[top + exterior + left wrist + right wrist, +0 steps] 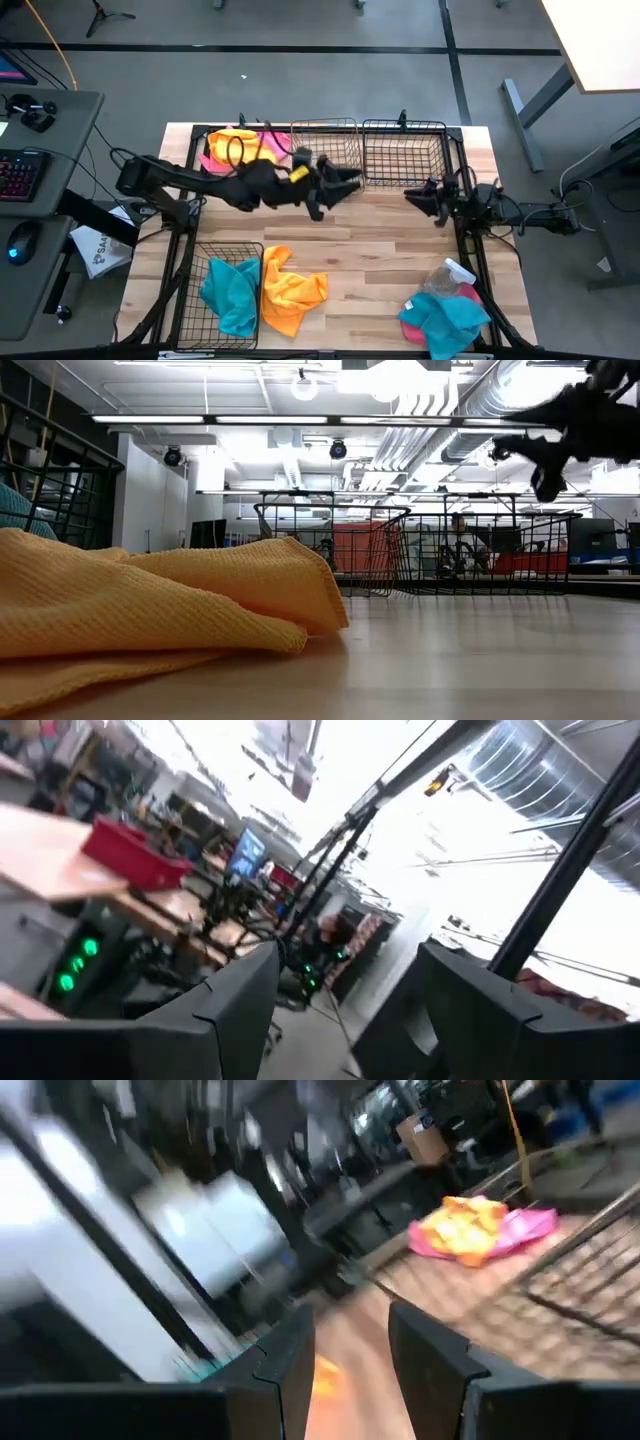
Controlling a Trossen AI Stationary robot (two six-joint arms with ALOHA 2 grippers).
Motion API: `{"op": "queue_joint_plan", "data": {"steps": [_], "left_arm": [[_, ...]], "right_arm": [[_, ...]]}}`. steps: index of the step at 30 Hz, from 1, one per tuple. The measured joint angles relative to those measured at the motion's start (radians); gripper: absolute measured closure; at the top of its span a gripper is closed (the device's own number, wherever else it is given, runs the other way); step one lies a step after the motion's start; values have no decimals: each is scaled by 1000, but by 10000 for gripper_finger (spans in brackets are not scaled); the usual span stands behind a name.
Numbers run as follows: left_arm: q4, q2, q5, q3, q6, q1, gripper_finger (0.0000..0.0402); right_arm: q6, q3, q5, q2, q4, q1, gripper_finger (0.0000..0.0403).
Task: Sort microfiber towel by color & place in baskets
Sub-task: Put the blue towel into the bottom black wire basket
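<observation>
Turquoise, orange-yellow and pink towels lie in four places. One turquoise towel sits in the near-left wire basket. An orange towel lies flat on the table beside it. An orange and pink pile rests at the far left. Pink and turquoise towels lie near right. Two wire baskets stand at the far edge. My left gripper hovers open before the middle basket, holding nothing. My right gripper hovers open and holds nothing.
A clear spray bottle lies on the near-right towels. The black table frame runs along the right and left sides. Bare wood lies between the orange towel and the near-right pile. A keyboard and mouse sit on a desk off the table's left.
</observation>
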Motion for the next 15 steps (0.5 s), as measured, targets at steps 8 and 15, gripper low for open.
{"op": "queue_joint_plan", "data": {"steps": [8, 15], "left_arm": [[-96, -52, -14, 1, 71, 52, 174], [-137, -95, 36, 0, 64, 96, 174]], "right_arm": [[155, 0, 243, 1, 460, 0, 279], [-95, 162, 102, 80, 626, 0, 279]]}}
